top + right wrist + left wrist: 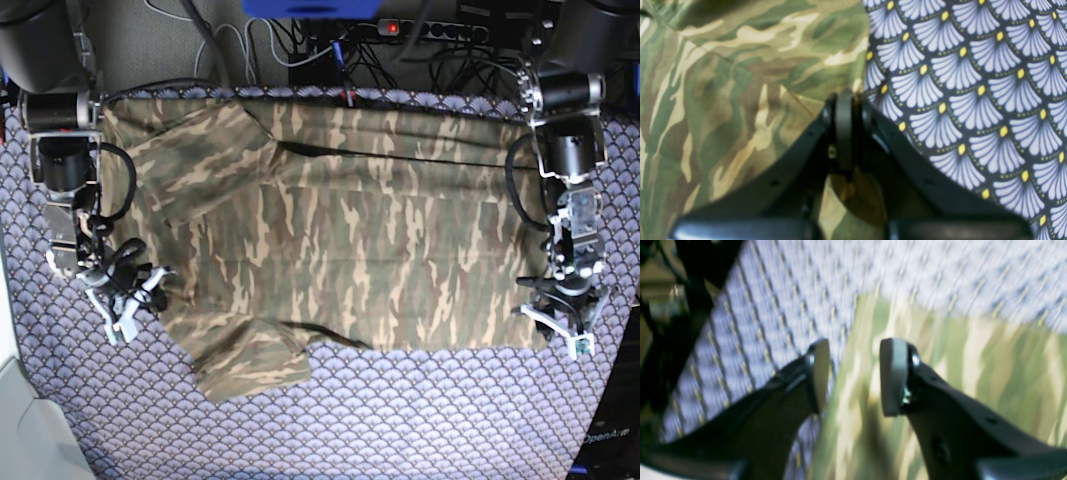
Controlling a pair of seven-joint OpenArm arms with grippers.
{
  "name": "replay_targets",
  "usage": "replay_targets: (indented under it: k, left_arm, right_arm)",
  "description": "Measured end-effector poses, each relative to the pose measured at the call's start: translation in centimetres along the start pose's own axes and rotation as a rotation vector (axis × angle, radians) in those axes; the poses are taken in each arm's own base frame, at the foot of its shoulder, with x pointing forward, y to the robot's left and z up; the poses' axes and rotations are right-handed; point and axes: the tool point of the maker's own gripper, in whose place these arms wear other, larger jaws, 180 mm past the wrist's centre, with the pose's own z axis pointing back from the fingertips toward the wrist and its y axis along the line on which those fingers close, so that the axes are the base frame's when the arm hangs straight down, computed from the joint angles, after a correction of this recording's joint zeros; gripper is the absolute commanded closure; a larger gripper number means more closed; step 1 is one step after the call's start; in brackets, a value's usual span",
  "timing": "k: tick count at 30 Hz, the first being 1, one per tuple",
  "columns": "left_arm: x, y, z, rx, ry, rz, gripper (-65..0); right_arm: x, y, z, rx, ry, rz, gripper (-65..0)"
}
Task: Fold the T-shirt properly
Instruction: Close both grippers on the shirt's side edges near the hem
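Base view has the T-shirt [350,220] spread across the worktop [400,420], right end effector [125,300] pinching its nine-o'clock edge to lift, left end effector [572,322] parted at four o'clock.

T-shirt [340,230] spread on tablecloth [400,420]; left gripper [572,322], right gripper [128,298] at opposite edges.
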Motion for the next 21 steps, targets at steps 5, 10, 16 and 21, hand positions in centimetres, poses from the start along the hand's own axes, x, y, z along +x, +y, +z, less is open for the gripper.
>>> replay_targets:
  k: [5, 10, 16, 21]
  left_arm:
    - [-4.2, 0.0, -1.2, 0.003, 0.126, 0.028, -24.5]
    - [-4.2, 1.1, -2.5, 0.028, 0.126, 0.059, -24.5]
    - [-4.2, 1.9, -3.1, 0.043, 0.108, 0.076, -24.5]
    - [-4.2, 2.0, -3.0, 0.044, 0.098, 0.075, -24.6]
  right_arm:
    - [0.0, 0.0, 0.0, 0.001, 0.001, -0.001, 0.0]
    - [0.0, 0.0, 0.0, 0.000, 0.002, -0.001, 0.0]
    - [-0.2, 0.0, 0.0, 0.001, 0.016, -0.001, 0.0]
    - [-0.2, 0.0, 0.0, 0.000, 0.019, 0.000, 0.0]
